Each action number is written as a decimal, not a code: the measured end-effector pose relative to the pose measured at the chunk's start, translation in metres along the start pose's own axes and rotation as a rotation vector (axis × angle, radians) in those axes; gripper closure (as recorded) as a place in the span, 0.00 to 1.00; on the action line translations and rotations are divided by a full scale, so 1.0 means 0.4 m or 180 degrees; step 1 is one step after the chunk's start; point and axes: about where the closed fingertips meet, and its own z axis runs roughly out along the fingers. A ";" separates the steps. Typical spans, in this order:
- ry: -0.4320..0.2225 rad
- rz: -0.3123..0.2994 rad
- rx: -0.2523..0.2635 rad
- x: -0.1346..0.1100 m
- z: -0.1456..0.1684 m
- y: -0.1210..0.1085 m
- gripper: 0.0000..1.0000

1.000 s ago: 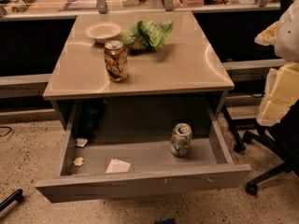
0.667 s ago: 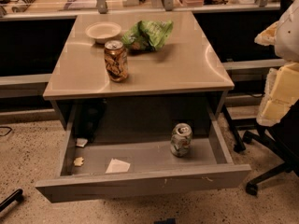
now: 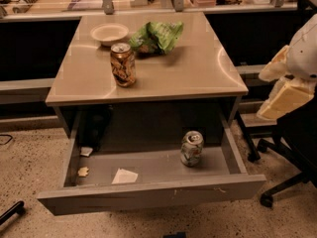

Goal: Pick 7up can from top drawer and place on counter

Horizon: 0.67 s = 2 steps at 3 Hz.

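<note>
Object positions match those of a second ago: no object has shifted, but the arm has moved a little at the right edge of the scene. The end effector [image 3: 278, 87] hangs there, right of the counter [image 3: 188, 68] and well apart from the drawer's contents; it is about half open and closing, and it holds nothing visible.

The 7up can [image 3: 191, 148] stands upright in the pulled-out top drawer [image 3: 148, 195], in its right part, near the right wall. A white paper slip [image 3: 125, 176] lies left of centre on the drawer floor, with a small crumpled scrap [image 3: 83, 171] by the left wall.

On the glossy tan counter, a brown-gold can [image 3: 123, 64] stands upright left of centre. Farther back sit a shallow pale bowl [image 3: 109, 33] and, just right of it, a crumpled green bag [image 3: 157, 36].

The floor [image 3: 29, 172] is speckled beige. A dark office chair base [image 3: 277, 182] on castors stands at the right, and a long bench with clutter runs along the far side.
</note>
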 end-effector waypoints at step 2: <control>-0.0190 0.0278 -0.0192 0.061 0.242 0.016 0.89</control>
